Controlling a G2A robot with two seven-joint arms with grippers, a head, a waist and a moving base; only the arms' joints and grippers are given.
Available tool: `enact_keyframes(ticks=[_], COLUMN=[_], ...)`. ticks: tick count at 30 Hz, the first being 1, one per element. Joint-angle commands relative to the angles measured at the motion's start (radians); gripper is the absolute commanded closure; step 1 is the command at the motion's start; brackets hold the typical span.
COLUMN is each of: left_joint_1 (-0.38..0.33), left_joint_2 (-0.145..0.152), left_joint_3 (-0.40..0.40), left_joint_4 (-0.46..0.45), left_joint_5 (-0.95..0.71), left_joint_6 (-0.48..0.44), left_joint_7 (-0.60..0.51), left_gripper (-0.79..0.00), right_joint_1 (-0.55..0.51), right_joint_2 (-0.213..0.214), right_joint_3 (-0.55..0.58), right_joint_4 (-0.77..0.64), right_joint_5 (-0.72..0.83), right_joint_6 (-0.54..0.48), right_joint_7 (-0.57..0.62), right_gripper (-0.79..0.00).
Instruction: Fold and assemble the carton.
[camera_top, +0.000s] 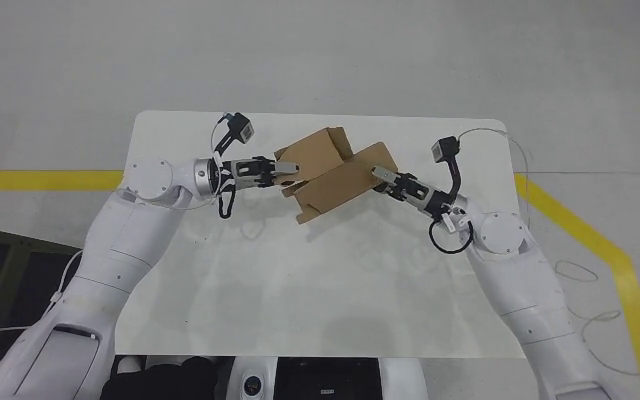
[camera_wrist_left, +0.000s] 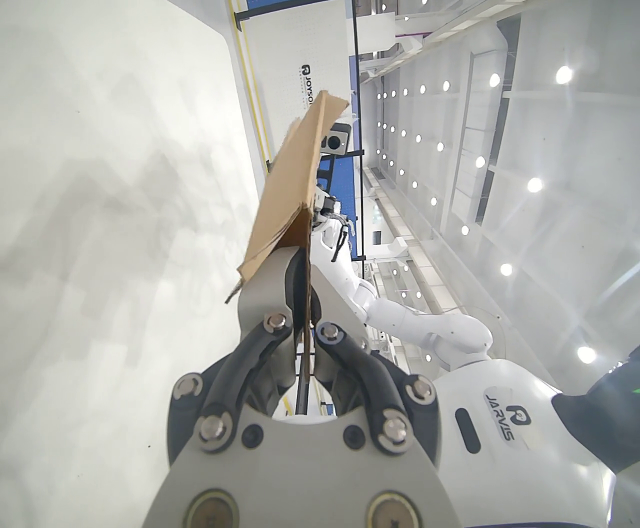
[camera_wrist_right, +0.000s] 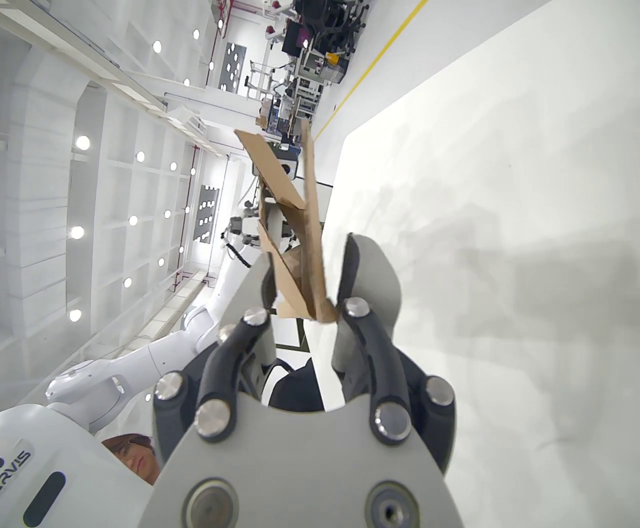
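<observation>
The carton (camera_top: 330, 172) hangs tilted above the table (camera_top: 300, 300), half-opened between the arms. The left gripper (camera_top: 284, 167) is pinched narrow on one panel edge. The right gripper (camera_top: 381, 176) sits at the opposite end, and I cannot tell whether it grips. Squaring it likely needs the left steady, the right pressing gently along the creases

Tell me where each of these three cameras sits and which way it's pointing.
Top view: overhead, looking down on the table; both arms show.
Left wrist view: behind the left gripper, facing the carton; the other arm beyond.
Right wrist view: behind the right gripper, facing the opposite way.
Shared: the carton in all three; wrist views face each other.
</observation>
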Motion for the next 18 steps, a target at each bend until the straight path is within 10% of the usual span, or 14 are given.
enact_keyframes(ticks=[1, 9, 14, 18], left_joint_1=[0.004, 0.051, 0.079, 0.093], left_joint_2=[0.003, 0.017, 0.024, 0.027], left_joint_3=[-0.011, -0.044, -0.055, -0.065], left_joint_4=[-0.014, -0.108, -0.15, -0.17], left_joint_5=[0.011, 0.119, 0.182, 0.211], left_joint_6=[-0.014, -0.077, -0.102, -0.106], left_joint_7=[-0.004, -0.005, -0.001, 0.016], left_gripper=[0.0, 0.0, 0.0, 0.0], right_joint_1=[-0.019, -0.041, 0.008, 0.026], right_joint_2=[0.007, 0.028, 0.03, 0.035], right_joint_3=[0.029, 0.079, 0.054, 0.058], right_joint_4=[-0.021, -0.119, -0.118, -0.116], right_joint_5=[-0.013, 0.092, 0.123, 0.06], right_joint_6=[-0.001, -0.081, -0.088, -0.055], right_joint_7=[-0.001, 0.232, 0.364, 0.349], right_gripper=[-0.785, -0.785, -0.499, -0.508])
